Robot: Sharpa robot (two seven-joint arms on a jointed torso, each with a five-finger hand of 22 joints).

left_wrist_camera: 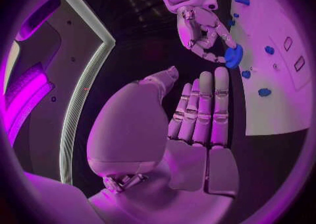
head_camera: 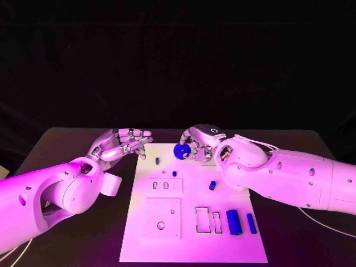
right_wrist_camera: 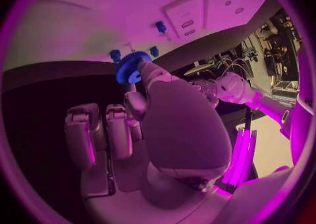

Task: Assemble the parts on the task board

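1. The task board [head_camera: 146, 245] lies mid-table; the left hand [head_camera: 122, 143] hovers just off its far left corner, holding nothing, fingers loosely apart.
2. A small blue peg [head_camera: 156, 160] stands near the far edge.
3. The right hand [head_camera: 201, 143] pinches a blue gear [head_camera: 181, 151] above that edge; judged best lowered level onto its peg, slowly.

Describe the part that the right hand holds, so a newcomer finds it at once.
Start at the white task board and go to its far end. There the right hand pinches a blue gear. It is round and toothed, unlike the small pegs and long cylinders nearby.
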